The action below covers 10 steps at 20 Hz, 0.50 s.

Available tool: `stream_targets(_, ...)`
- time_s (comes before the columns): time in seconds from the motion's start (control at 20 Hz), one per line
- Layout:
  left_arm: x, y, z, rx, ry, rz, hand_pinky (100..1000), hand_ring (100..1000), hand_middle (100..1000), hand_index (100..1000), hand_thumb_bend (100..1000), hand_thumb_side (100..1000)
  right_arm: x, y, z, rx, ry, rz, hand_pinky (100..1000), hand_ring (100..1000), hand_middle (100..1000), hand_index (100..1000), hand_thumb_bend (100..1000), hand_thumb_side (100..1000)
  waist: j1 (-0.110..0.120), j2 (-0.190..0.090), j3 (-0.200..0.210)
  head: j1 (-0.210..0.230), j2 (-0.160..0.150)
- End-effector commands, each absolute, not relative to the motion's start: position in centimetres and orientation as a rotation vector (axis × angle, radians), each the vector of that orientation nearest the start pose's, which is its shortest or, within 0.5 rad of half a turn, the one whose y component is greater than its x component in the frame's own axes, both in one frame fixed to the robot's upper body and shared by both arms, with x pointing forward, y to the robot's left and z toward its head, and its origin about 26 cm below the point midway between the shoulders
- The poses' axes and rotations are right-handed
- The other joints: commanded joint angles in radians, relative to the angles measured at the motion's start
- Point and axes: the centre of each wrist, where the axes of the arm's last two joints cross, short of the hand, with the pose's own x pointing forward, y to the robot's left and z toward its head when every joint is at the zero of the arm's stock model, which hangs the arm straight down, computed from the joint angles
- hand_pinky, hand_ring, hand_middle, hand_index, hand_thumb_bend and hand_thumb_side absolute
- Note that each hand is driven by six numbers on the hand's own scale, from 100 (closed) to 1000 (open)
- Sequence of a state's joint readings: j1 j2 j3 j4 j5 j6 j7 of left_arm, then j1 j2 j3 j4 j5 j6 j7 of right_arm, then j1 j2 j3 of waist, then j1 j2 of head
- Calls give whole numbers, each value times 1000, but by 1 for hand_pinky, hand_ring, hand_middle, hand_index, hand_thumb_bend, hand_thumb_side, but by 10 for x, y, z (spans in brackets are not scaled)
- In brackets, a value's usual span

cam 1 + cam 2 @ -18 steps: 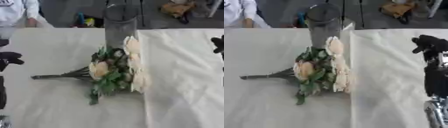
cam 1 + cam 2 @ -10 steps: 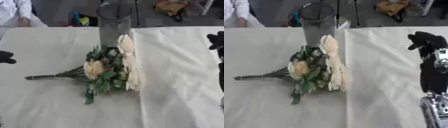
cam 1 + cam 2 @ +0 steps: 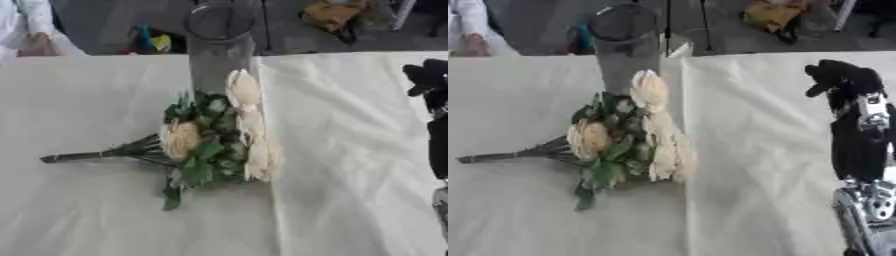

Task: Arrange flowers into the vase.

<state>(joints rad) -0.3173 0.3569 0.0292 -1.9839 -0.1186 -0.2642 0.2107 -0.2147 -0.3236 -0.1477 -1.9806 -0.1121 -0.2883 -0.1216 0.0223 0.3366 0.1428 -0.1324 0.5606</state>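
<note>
**A:** Entry, layout first. Why does your table [image 3: 350, 200] read as set up, not under way?

**B:** Your vase [image 3: 220, 50] stands upright at the far middle of the cloth with nothing in it, mouth open to the top. The bouquet [image 3: 214, 137] lies flat just in front, blooms touching or nearly touching the vase's base, stems [image 3: 96, 154] trailing toward your left. That puts the stem end farthest from the vase, so I judge you need to lift and turn the bunch before it goes in.

**A:** And your right robot hand [image 3: 839, 79]?

**B:** Raised at the right side, well apart from the flowers, fingers mostly open, pinching nothing. Your left robot hand shows in neither view.

**A:** Flower appearance?

**B:** Cream roses, one peach-toned head, dark green leaves, thin dark stems gathered together. No flower is in the vase yet.
</note>
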Motion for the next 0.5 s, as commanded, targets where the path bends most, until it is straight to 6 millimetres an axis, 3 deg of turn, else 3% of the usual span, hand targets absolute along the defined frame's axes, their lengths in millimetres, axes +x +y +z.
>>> stream_targets(0.05, 300, 276, 218, 445, -2610, -292, 550, 649, 761, 888, 100, 891, 288, -310, 194, -243, -2537, 101, 902, 781, 449, 735, 100, 940, 1, -20, -1, -2, -12)
stream_targets(0.2, 298, 285, 217, 525, -2544, -405, 563, 662, 769, 900, 100, 875, 286, -315, 195, -274, -2555, 127, 902, 782, 449, 737, 100, 952, 14, -20, 2, -5, -17)
stream_targets(0.35, 297, 294, 228, 628, -2488, -541, 621, 667, 760, 901, 100, 818, 285, -317, 194, -283, -2567, 141, 898, 781, 450, 737, 100, 956, 17, -20, 2, -4, -20)
stream_targets(0.5, 297, 301, 243, 732, -2432, -673, 629, 678, 770, 914, 100, 819, 285, -318, 194, -287, -2575, 142, 897, 781, 450, 738, 100, 962, 17, -20, 1, -2, -21)
